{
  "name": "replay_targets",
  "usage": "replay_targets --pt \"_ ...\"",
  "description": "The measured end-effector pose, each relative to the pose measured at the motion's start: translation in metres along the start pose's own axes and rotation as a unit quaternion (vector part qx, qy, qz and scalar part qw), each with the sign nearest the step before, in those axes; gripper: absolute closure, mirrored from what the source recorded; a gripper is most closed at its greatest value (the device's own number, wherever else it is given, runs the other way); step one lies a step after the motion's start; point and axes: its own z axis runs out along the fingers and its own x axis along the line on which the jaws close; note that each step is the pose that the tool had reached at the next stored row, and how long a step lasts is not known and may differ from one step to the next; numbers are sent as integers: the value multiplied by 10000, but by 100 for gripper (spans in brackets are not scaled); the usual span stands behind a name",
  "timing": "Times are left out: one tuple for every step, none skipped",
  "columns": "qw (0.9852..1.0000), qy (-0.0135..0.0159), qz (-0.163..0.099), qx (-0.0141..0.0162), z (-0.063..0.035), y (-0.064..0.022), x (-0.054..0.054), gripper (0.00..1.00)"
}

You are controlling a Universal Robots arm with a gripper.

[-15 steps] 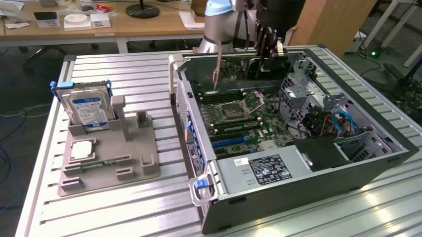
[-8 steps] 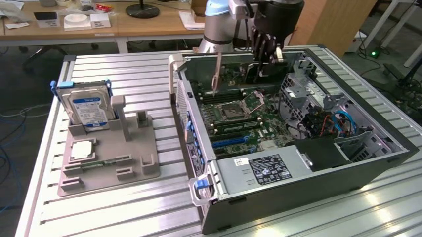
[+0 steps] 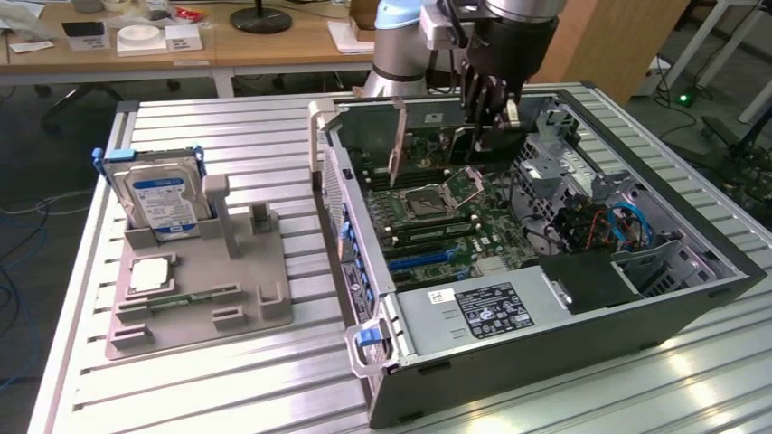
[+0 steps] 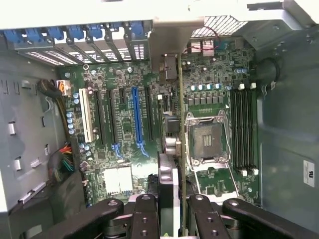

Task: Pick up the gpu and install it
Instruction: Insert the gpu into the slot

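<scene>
The pincer (image 3: 489, 122) is clamped on the gpu (image 3: 473, 146), which hangs on edge at the pincer's 6 o'clock. In the exterior view it is over the motherboard (image 3: 447, 226), at the 12 o'clock end of the open computer case (image 3: 675, 298). In the wrist view the card runs edge-on between the black fingers (image 4: 143, 214). Whether it touches a slot I cannot tell. The hard drive (image 3: 163, 199) stands on its grey stand (image 3: 230, 271), well apart at the case's 9 o'clock.

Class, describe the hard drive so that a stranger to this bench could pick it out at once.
Start at the open computer case; on the slatted metal table to the exterior view's left of it lies a grey holder. The hard drive stands upright at one end: a boxy silver block with a blue-and-white label, unlike the flat square chip and narrow memory stick.
</scene>
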Motion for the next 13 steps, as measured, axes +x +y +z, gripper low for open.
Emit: replay_targets --pt "10000 0 0 -2 14 2 1 72" --pt "10000 -1 -10 -4 29 11 3 72" --pt "10000 -1 -29 -7 45 19 5 72" --pt "10000 -2 -34 -8 65 21 6 72" --pt "10000 -2 -35 -10 83 22 7 72" --pt "10000 -1 -38 -12 101 23 9 72" --pt "10000 -2 -50 -16 119 25 10 72" --pt "9999 -4 -101 -21 137 26 11 72" --pt "9998 -6 -187 -28 152 27 12 72" --pt "9996 -9 -276 -33 166 27 13 72" --pt "9995 -10 -319 -37 183 28 14 72" --pt "9995 -10 -320 -37 197 28 16 72" --pt "9995 -8 -320 -37 213 29 18 72"
